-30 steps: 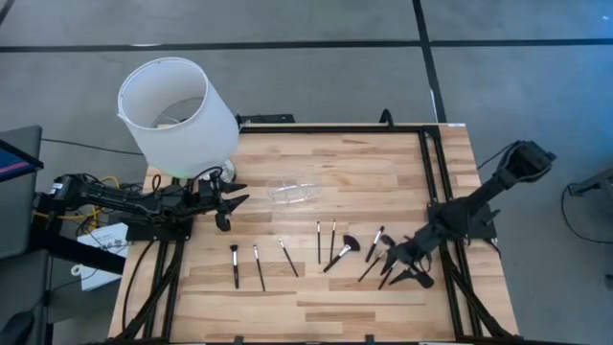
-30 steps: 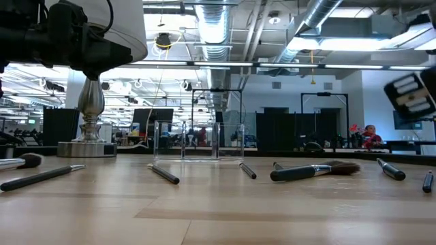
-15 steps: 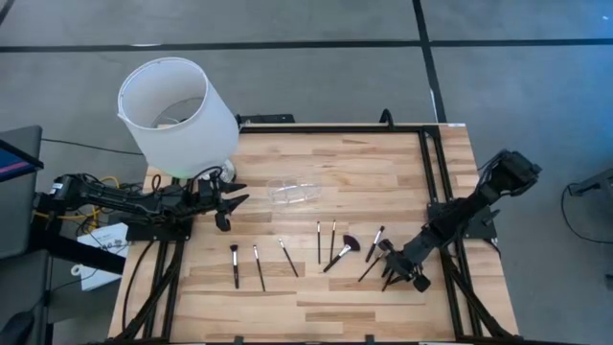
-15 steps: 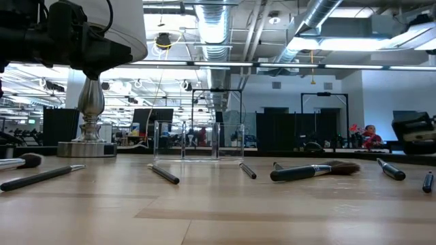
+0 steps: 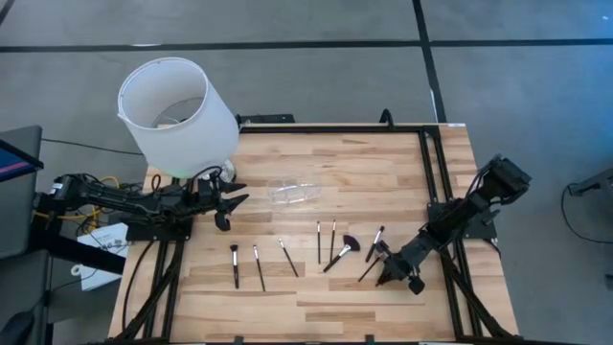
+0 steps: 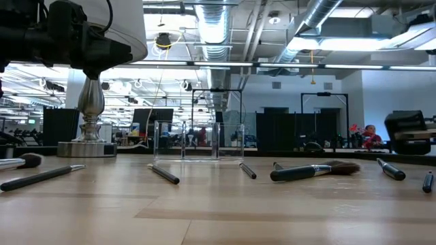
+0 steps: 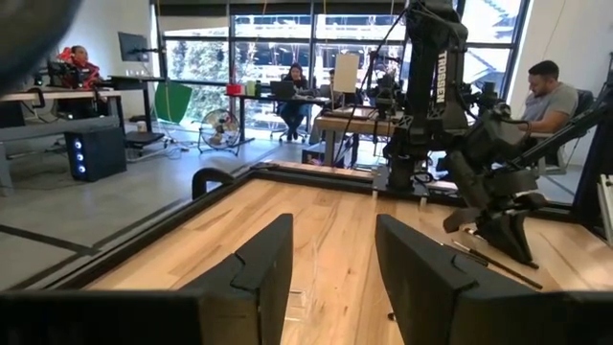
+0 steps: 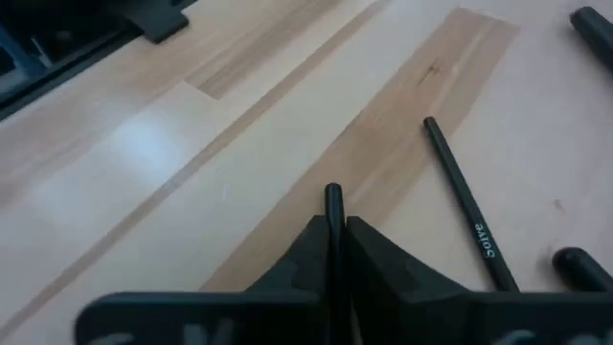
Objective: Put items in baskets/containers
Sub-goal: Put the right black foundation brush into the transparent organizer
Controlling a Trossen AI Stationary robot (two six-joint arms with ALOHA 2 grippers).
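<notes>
Several slim black makeup brushes lie flat in a row along the near half of the wooden table, among them a fan brush and a brush at the row's left end. The clear holder stands on the table farther back, also seen in the low view. My right gripper is down at the right end of the row, shut on a thin black brush handle. Another handle lies just beside it. My left gripper waits open at the table's left edge. My right gripper pinches the thin black handle between its two fingers; the handle's end sticks out just past the fingertips. The fingers slant down from the table's right side and lie along the handle. Whether the brush is off the wood, I cannot tell.
A big white lampshade on a silver base stands at the far left corner, close to my left gripper. A black frame rail runs along the table's right side. Bare wood lies between the holder and the brush row.
My right gripper has sunk toward the table and shifted slightly toward the left, tipping further down. Its fingers, spread wide a second ago, have shut on the brush handle at the right end of the row.
</notes>
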